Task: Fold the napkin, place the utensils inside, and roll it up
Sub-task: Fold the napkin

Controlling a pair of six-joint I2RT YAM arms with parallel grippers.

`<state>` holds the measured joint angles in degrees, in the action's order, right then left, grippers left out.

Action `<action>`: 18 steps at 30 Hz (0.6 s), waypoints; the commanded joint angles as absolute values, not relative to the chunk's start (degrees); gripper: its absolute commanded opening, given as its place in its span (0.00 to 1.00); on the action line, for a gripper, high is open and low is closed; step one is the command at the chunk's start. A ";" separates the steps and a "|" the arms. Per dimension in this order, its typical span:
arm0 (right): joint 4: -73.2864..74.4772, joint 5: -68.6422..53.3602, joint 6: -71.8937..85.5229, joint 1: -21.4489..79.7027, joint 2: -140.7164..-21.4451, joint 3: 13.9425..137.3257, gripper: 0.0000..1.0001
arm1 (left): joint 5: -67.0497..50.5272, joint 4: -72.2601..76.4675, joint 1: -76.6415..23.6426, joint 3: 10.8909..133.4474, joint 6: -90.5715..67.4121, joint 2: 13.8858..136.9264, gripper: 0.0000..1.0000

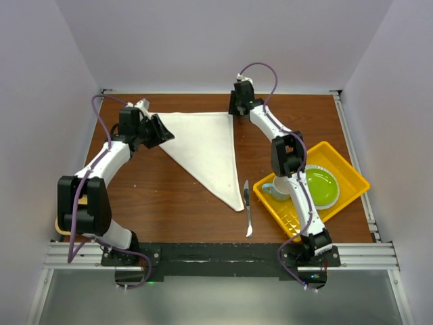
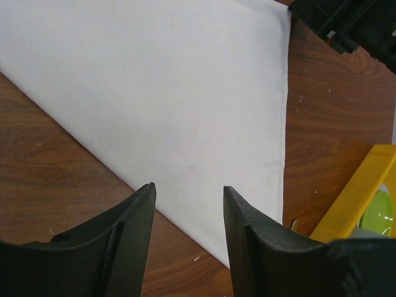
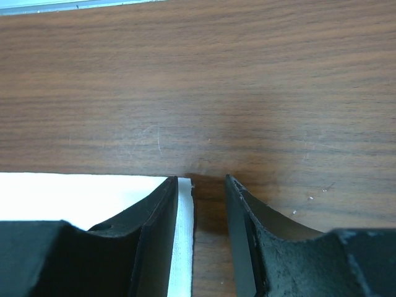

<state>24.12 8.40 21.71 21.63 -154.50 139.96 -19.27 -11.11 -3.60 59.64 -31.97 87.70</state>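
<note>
The napkin (image 1: 205,147) lies folded into a triangle at the far centre of the desk (image 1: 169,200). The left gripper (image 1: 162,130) is released over the napkin's left corner. The right gripper (image 3: 202,180), also released, straddles its far right corner. The knife (image 1: 247,207) lies toward the near edge, beside the yellow tray (image 1: 357,175).

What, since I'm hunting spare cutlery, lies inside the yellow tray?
A green plate and a pale cup show in the tray; the right arm hides the strip between them.
</note>
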 commanded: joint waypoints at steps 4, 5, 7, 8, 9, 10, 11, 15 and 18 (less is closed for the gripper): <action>34.01 11.95 19.60 23.99 -157.50 139.83 0.41 | -19.60 -9.05 -3.25 58.54 -32.08 84.11 0.53; 35.14 12.56 19.69 23.99 -157.85 139.83 0.40 | -19.34 -9.14 -3.25 58.27 -31.99 83.85 0.53; 36.47 14.06 19.43 24.34 -158.20 140.10 0.38 | -19.07 -9.40 -3.08 58.10 -31.82 83.15 0.54; 37.43 14.41 19.25 24.43 -158.20 140.01 0.36 | -18.99 -9.49 -2.99 57.75 -31.82 82.88 0.54; 37.96 15.37 19.16 24.43 -158.38 140.27 0.35 | -18.98 -9.41 -2.90 57.57 -31.82 82.62 0.54; 39.10 15.82 18.90 24.52 -158.73 140.80 0.32 | -18.98 -9.40 -2.64 57.13 -31.82 82.36 0.54; 39.55 16.08 18.11 24.78 -159.43 142.28 0.30 | -19.07 -9.40 -2.55 56.95 -31.90 82.27 0.54; 39.29 16.08 16.35 25.31 -160.31 144.05 0.15 | -19.34 -9.67 -2.02 56.51 -31.55 81.74 0.54; 39.11 16.17 15.73 26.01 -160.49 144.93 0.04 | -19.60 -10.02 -1.76 56.51 -31.03 81.56 0.54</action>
